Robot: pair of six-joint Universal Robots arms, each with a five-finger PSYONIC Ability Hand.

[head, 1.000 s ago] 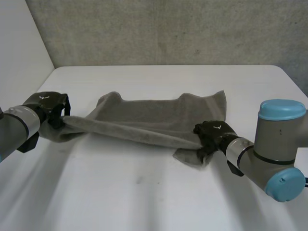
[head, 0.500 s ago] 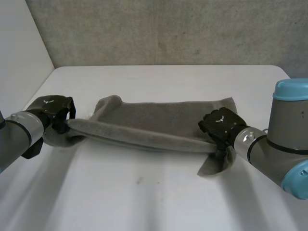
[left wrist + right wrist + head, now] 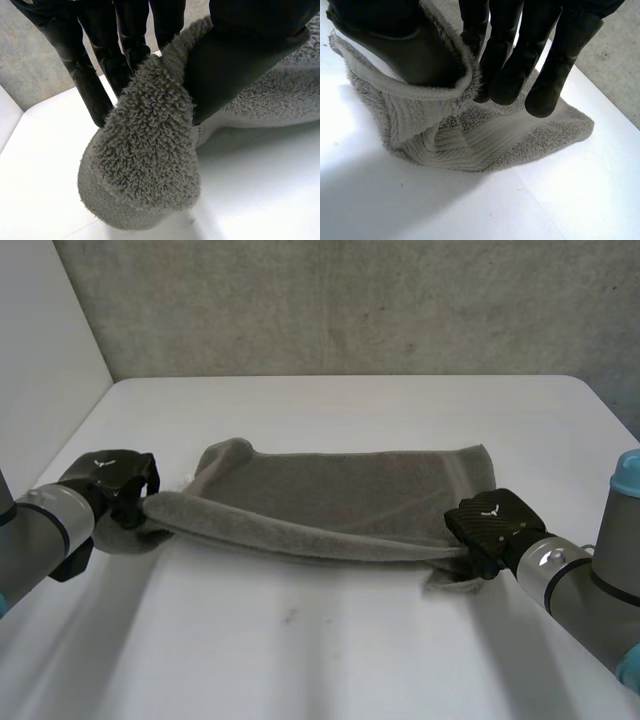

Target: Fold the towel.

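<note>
Grey towel [image 3: 330, 490] lies across white surface [image 3: 330, 650], near edge raised. Left robot hand [image 3: 112, 480] pinches towel's left near corner between thumb and fingers; right robot hand [image 3: 490, 525] pinches right near corner likewise.

This is probably a robot lab: a plain white table [image 3: 330, 660] stands against a rough grey wall [image 3: 350, 300].

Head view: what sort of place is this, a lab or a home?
Most likely a lab test bench: a plain white table, a rough grey wall behind it, and a grey towel pinched at either end by the left hand and right hand.
</note>
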